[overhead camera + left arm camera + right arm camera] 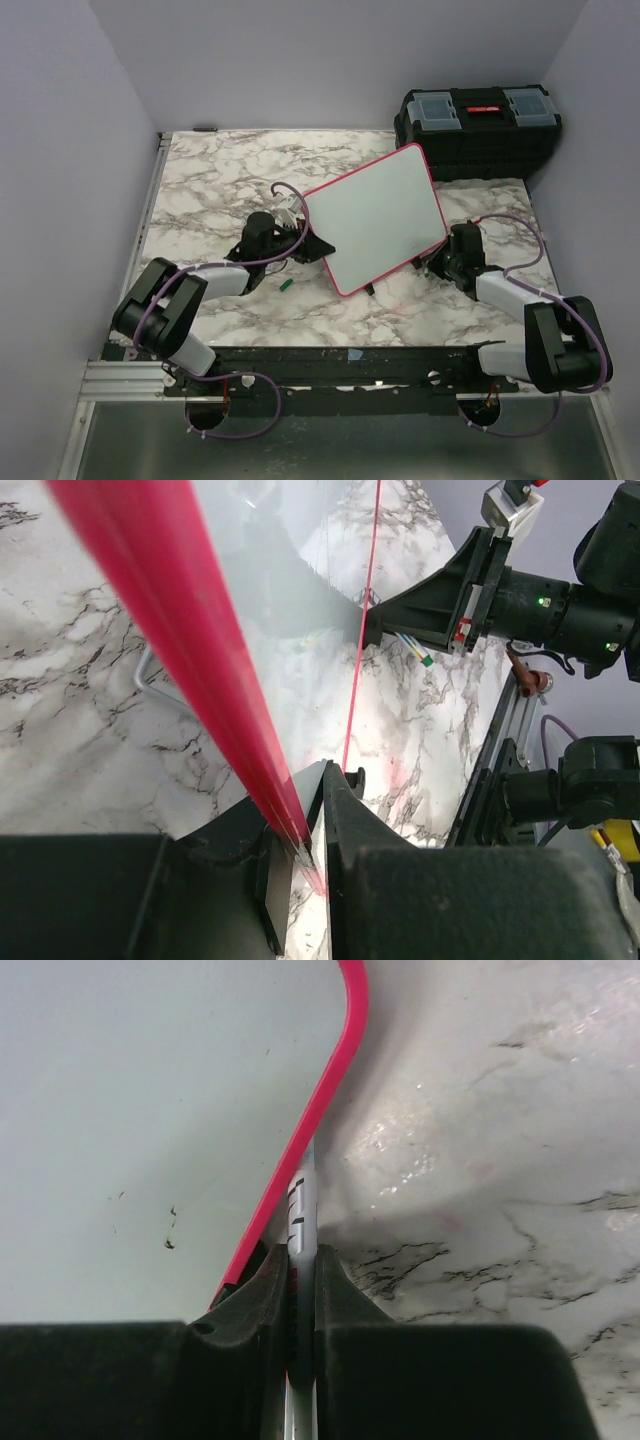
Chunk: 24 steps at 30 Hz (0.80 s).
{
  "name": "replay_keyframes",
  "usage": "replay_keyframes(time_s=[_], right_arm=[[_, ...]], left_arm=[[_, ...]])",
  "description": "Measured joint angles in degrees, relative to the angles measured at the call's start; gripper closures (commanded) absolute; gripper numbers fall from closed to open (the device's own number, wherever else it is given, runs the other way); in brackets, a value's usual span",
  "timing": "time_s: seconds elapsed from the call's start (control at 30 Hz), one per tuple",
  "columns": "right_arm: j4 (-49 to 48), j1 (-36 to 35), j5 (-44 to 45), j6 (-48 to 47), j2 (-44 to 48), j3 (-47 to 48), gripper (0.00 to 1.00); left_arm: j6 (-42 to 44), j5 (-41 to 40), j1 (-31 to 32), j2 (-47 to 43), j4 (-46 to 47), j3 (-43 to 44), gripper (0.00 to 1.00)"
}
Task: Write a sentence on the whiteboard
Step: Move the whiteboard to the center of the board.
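The whiteboard (380, 215), white with a thin pink-red frame, stands tilted up off the marble table. My left gripper (312, 243) is shut on the board's left edge; in the left wrist view the pink frame (190, 650) runs down between the jaws of that gripper (312, 815). My right gripper (443, 262) sits at the board's lower right edge, shut on a white marker (303, 1205) with black print. In the right wrist view the marker lies along the pink frame of the board (150, 1110), and its tip is hidden behind that frame.
A black toolbox (480, 125) stands at the back right corner. A small green cap (287, 285) lies on the table (210, 180) in front of the left gripper. Purple walls close in both sides.
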<state>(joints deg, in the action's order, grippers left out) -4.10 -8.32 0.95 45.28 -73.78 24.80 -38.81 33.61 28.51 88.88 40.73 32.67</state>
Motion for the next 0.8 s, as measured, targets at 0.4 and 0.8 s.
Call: replay_keyframes(time_s=[0.4, 0.8], right_arm=[[9.9, -1.8, 3.8, -1.4, 8.0, 0.7, 0.99], [16.2, -1.8, 9.4, -4.8, 17.8, 3.0, 0.99]], left_arm=[[0.4, -2.0, 0.0, -2.9, -1.0, -2.3, 1.0], [-0.1, -2.2, -0.4, -2.3, -1.6, -1.9, 0.8]])
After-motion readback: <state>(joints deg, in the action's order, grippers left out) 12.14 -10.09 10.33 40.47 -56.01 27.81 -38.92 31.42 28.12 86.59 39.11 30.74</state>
